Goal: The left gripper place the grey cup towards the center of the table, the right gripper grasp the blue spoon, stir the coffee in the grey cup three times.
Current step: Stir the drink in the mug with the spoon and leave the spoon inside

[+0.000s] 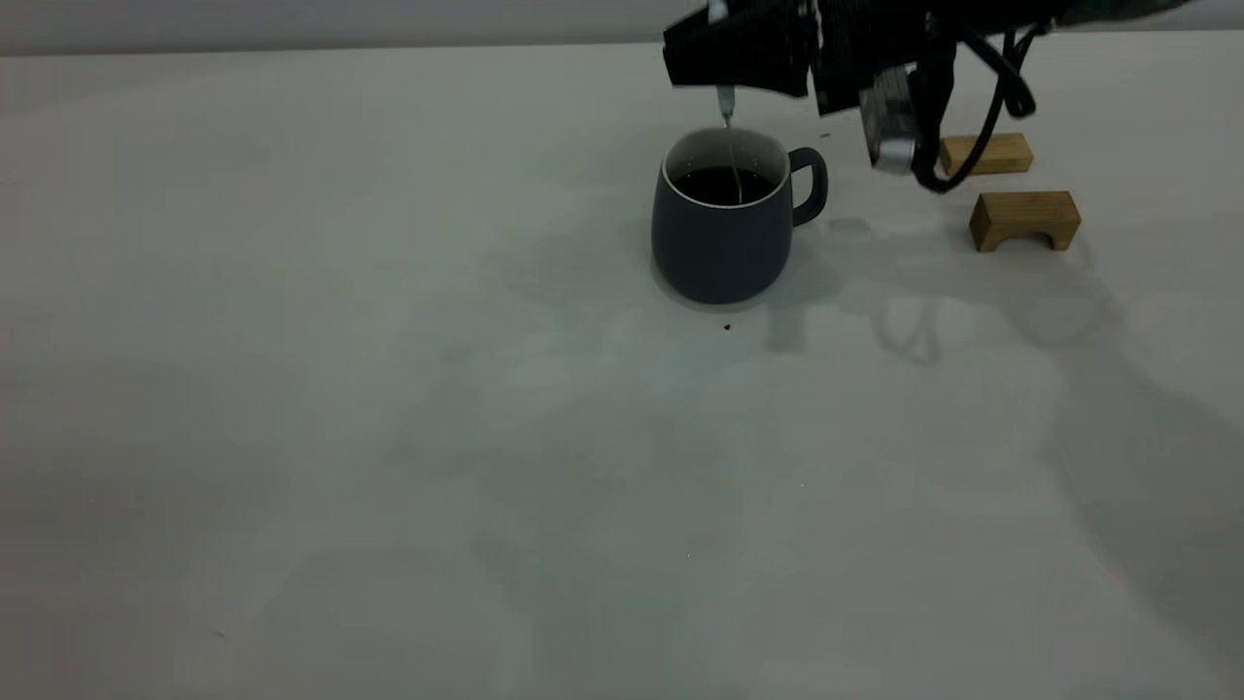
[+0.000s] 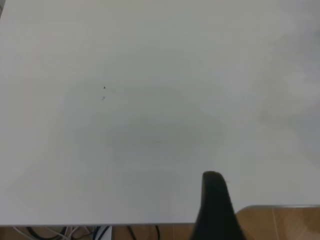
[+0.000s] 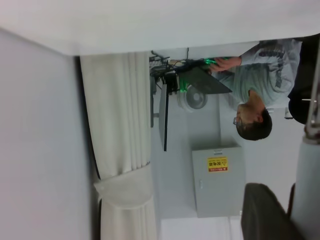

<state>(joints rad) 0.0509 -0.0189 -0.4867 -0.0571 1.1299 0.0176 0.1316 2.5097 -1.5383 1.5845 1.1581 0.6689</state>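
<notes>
While the right gripper clamps one blue spoon above one grey cup of coffee, two wooden blocks sit nearby; left gripper state unclear.

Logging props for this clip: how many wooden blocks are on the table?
2. A flat block lies behind the grey cup's handle side; an arched block stands nearer the camera. The right gripper might hide more.

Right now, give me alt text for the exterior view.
The right gripper holds the spoon upright above the grey cup of coffee, its tip dipping inside. Two wooden blocks sit right of the cup on the table.
</notes>
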